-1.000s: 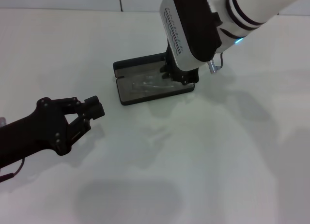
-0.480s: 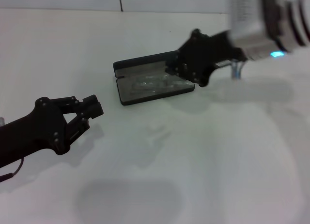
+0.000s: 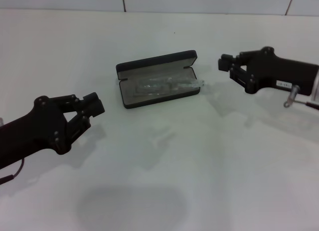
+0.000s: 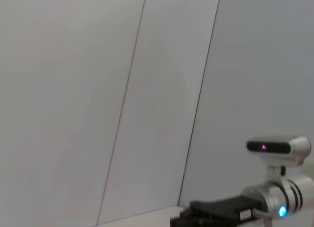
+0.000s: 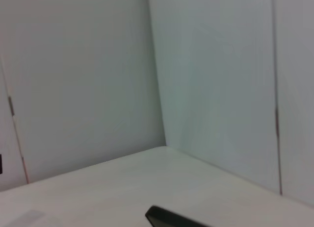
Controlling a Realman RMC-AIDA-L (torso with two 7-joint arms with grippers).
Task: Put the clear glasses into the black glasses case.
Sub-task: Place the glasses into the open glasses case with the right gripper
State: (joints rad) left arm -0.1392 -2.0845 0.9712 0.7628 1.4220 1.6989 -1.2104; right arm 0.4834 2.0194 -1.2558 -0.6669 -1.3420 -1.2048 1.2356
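1. The glasses (image 3: 162, 86) already lie inside the open case (image 3: 130, 69), along its grey-lined lower half; one clear end pokes just over the case's right edge, so they may not be fully seated.
2. The case sits near the middle of the tabletop (image 3: 224, 156), its lid tipped back away from the robot and not shut.
3. By my judgement the placing is done or almost done; what may be left is nudging that end in, and closing the lid if that is wanted.
4. The right hand (image 3: 225, 64) hovers to the right of the case, apart from it and holding nothing; its fingers look together.
5. The left hand (image 3: 92, 105) is held up at the left, well clear of the case, empty, fingers near together.
6. Nothing else lies on the tabletop around the case, and nothing blocks either hand's way to it.
7. The wrist views show walls, some tabletop and, in the left one, the right arm.
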